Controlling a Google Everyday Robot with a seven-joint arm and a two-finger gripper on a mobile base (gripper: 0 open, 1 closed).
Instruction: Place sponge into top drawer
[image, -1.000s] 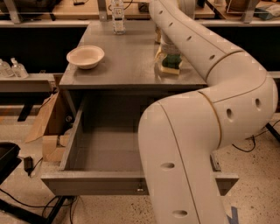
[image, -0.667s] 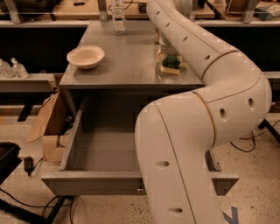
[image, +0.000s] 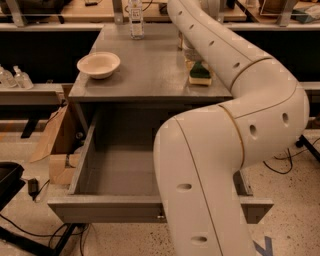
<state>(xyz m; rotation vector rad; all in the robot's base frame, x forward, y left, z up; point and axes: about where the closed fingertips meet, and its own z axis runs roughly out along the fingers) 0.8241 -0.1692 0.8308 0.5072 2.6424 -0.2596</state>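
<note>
The sponge (image: 200, 73), dark green over pale yellow, lies on the grey tabletop (image: 150, 75) near its right edge, partly behind my arm. The top drawer (image: 100, 210) is pulled open below the tabletop, and the part of its grey inside (image: 120, 170) that shows is bare. My white arm (image: 225, 150) rises from the lower front, bends at the right and reaches back over the sponge towards the top of the view. The gripper is partly hidden behind the arm's far link, its fingers down at the sponge.
A cream bowl (image: 98, 64) sits at the tabletop's left. A clear bottle (image: 135, 20) stands at the back. A small object (image: 184, 47) stands just behind the sponge. A cardboard box (image: 57, 145) leans left of the drawer. Spray bottles (image: 15, 77) stand on a left shelf.
My arm has shifted, its elbow swinging a little to the left in the view. The sponge stays on the tabletop and the drawer stays open.
</note>
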